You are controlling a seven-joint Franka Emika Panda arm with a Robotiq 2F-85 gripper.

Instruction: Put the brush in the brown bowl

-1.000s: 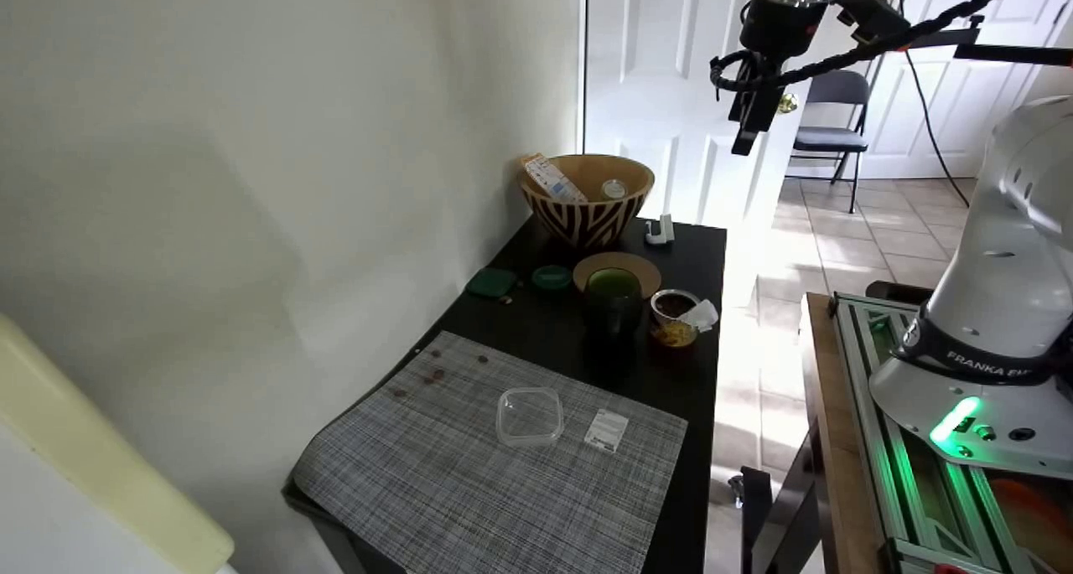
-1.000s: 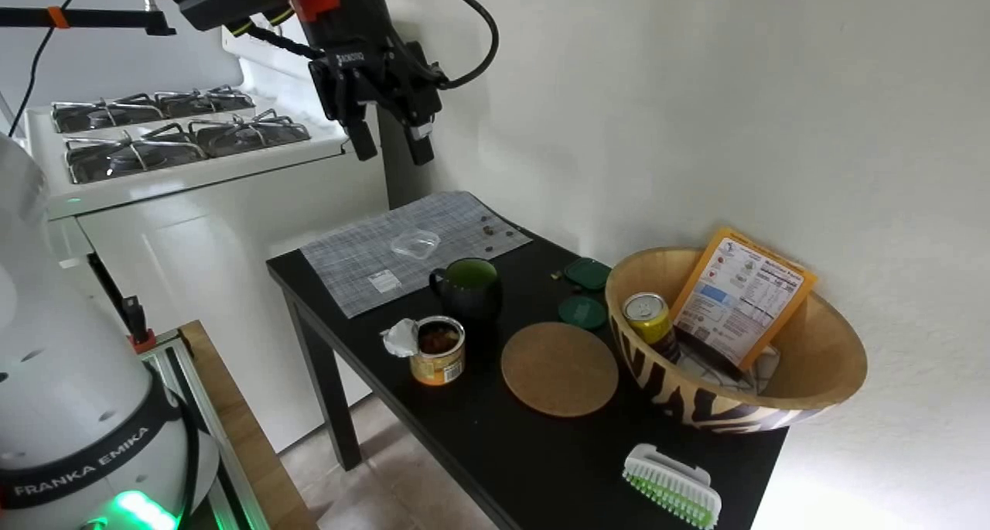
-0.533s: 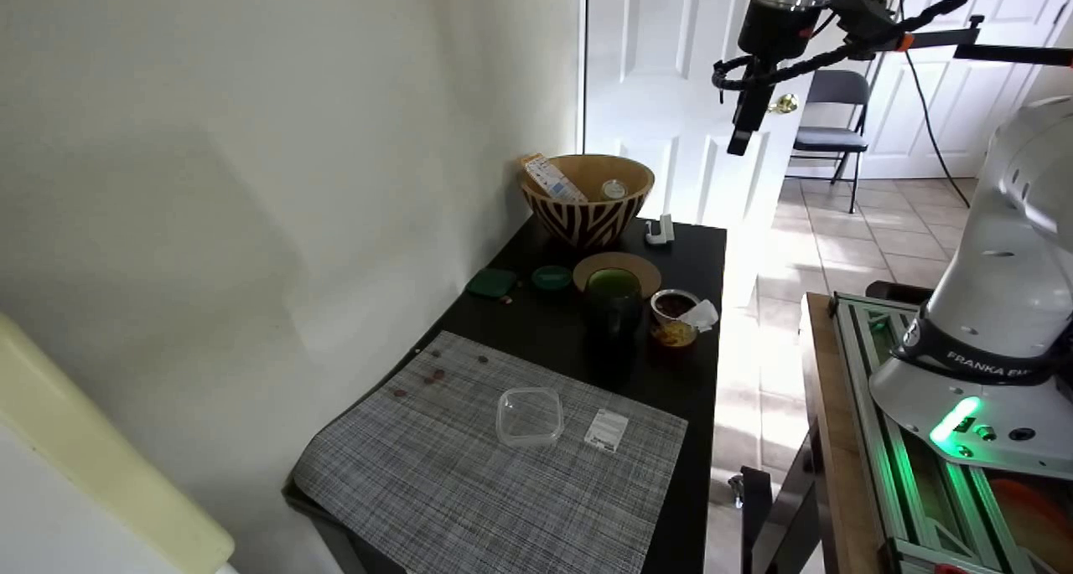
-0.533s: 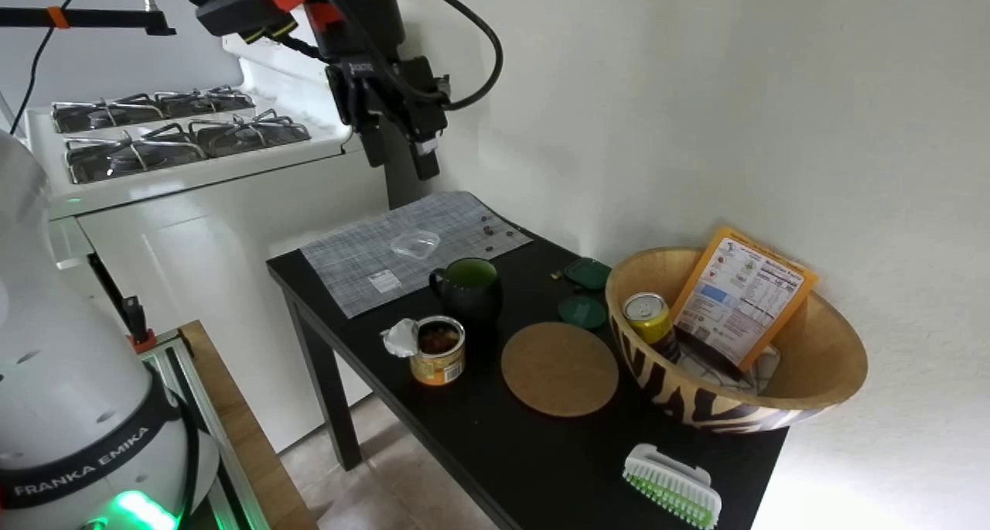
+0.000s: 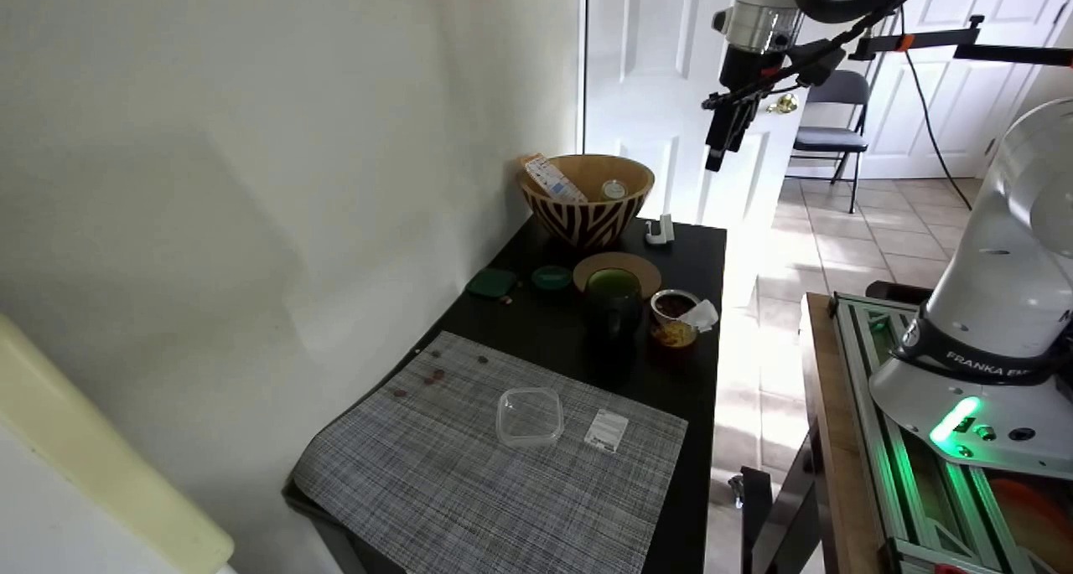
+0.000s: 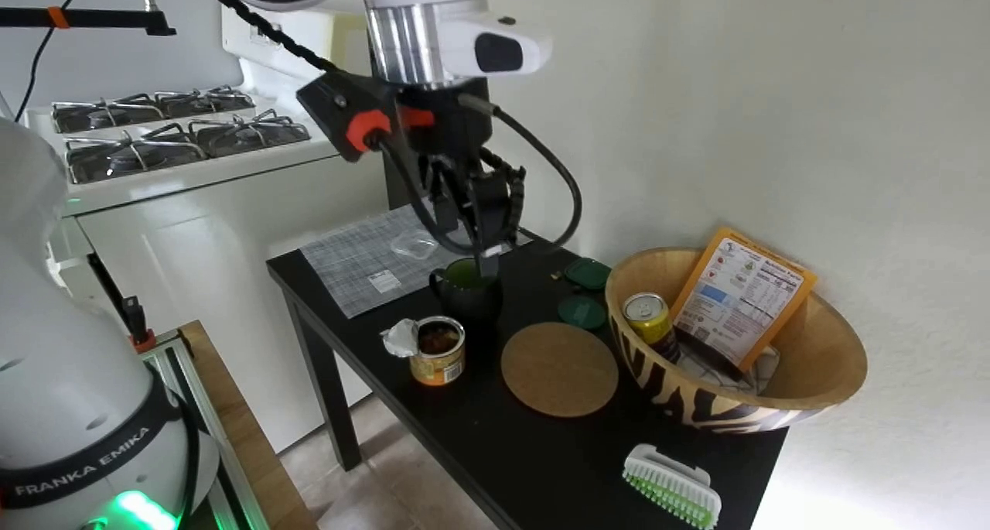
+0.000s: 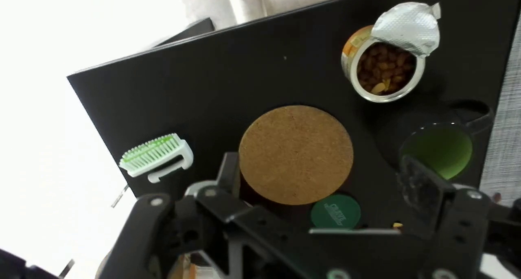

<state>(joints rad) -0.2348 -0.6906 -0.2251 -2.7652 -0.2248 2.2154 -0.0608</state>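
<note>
The brush, white with green-and-white bristles and a handle, lies on the black table near its end, in front of the brown bowl. It also shows in an exterior view and at the left in the wrist view. The bowl, tan with dark zigzag stripes, stands against the wall and also shows in an exterior view. In the wrist view it is mostly hidden behind the gripper. My gripper is open and empty, high above the table. In an exterior view its fingers overlap the dark mug.
A round cork mat, an opened can, a dark mug with green inside and green lids stand or lie on the table. The bowl holds a yellow can and an orange packet. A wall borders the table.
My gripper has moved down and turned, shifting right in an exterior view, from above the grey placemat toward the mug. It is open throughout. The brush and bowl have not moved.
</note>
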